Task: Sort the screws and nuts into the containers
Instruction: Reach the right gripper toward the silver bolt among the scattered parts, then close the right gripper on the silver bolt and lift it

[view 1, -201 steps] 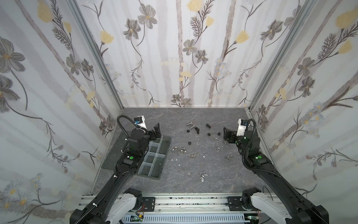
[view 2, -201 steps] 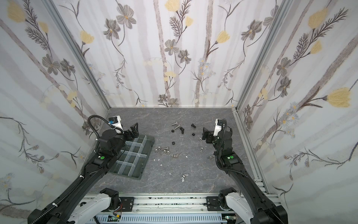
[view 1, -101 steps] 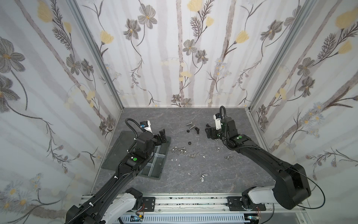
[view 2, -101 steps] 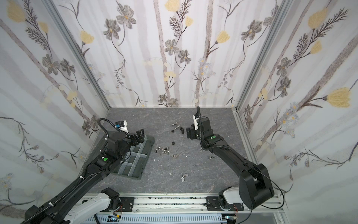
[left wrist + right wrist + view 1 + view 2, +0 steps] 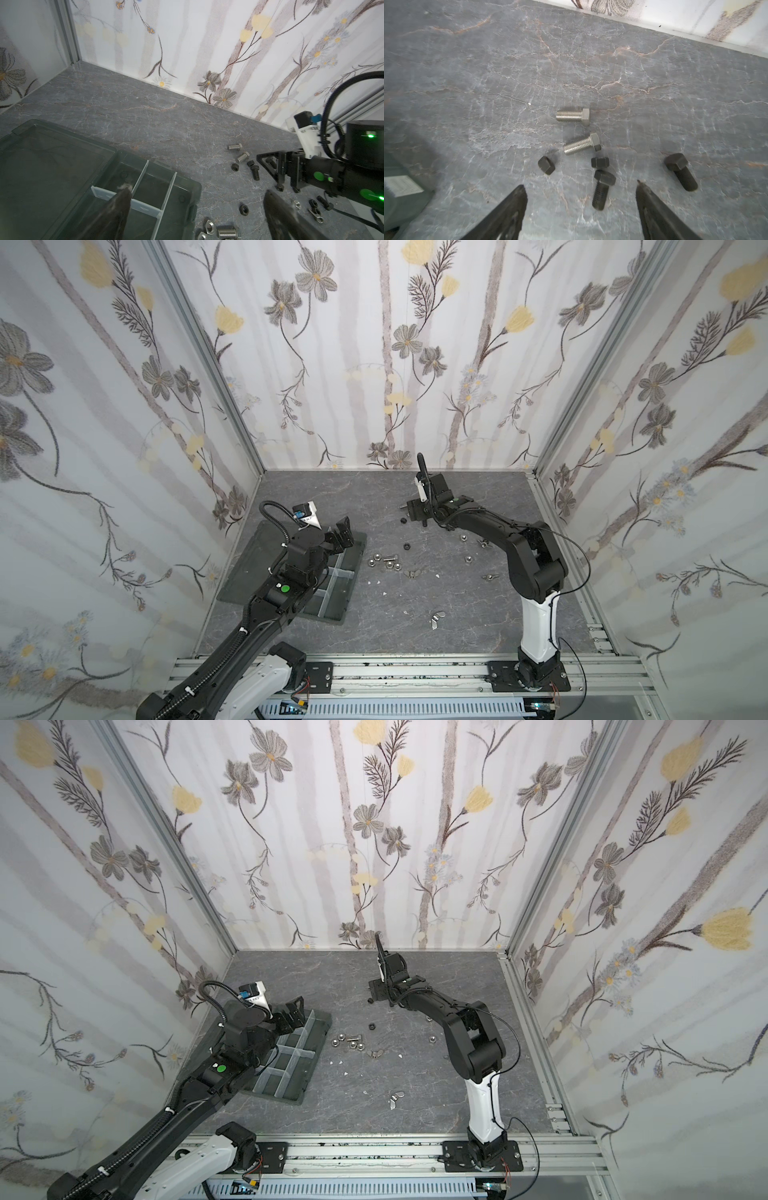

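Black screw [image 5: 602, 190] lies on the surface [image 5: 488, 83], framed between the open, empty right fingers [image 5: 512, 207], shank pointing back toward the wrist; left fingers [image 5: 122, 199], also open, are farther.

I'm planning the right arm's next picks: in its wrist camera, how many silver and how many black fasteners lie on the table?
Silver bolts: 2
Black fasteners: 4
Total: 6

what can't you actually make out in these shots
- Organiser tray: some compartments hidden under the left arm in both top views.
- Silver screw: cut off by the left wrist view's bottom edge.
- Black screw: too dark in the right wrist view, threads unreadable.
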You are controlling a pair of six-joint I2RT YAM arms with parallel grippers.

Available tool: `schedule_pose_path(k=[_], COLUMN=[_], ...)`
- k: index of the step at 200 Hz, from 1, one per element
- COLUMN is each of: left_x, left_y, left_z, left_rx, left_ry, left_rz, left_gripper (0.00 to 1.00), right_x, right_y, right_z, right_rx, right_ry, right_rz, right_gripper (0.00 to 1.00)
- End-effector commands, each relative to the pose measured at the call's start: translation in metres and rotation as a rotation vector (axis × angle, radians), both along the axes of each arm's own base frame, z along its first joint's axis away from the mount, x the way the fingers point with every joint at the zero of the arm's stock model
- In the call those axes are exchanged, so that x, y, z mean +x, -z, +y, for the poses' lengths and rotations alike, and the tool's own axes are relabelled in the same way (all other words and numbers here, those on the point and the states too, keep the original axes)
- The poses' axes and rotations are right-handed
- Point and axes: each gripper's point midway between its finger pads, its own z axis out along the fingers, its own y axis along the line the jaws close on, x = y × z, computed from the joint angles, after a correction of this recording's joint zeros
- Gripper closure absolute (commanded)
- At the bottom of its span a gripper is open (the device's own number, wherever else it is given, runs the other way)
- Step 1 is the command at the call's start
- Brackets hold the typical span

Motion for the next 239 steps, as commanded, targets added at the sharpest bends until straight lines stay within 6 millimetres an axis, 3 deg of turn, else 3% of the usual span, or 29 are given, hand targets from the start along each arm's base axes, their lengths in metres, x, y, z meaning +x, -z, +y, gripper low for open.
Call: schedule_pose_path(k=[1,56,121,198,239], left_x=[-0.001,0.000,-0.004,-0.006,-0.007], left_y=[-0.008,0.013,0.007,0.009,0.008], left_z=[-0.001,-0.021,-0.026,-0.031,-0.030], left_rx=[-0.039,-0.078,-0.082,-0.088,-0.084], left_ry=[0.006,0.082,0.100,0.118,0.113], left_rz=[-0.036,0.004,-0.006,0.000,-0.003], left_gripper=[0.00,0.00,0.00,0.00,0.00], right_x=[0.013,0.050,0.070,0.066,0.063], right_y=[0.016,0.032,0.049,0.074,0.079], right_z=[0.007,0.027,0.039,0.040,0.041], right_rx=[-0.018,-0.023,-0.022,-0.050,-0.060], right_ry=[0.015,0.028,0.030,0.024,0.021], right_rz=[0.023,-0.004,-0.003,0.050,0.060], right_gripper=[0.17,0.17,0.21,0.21,0.29])
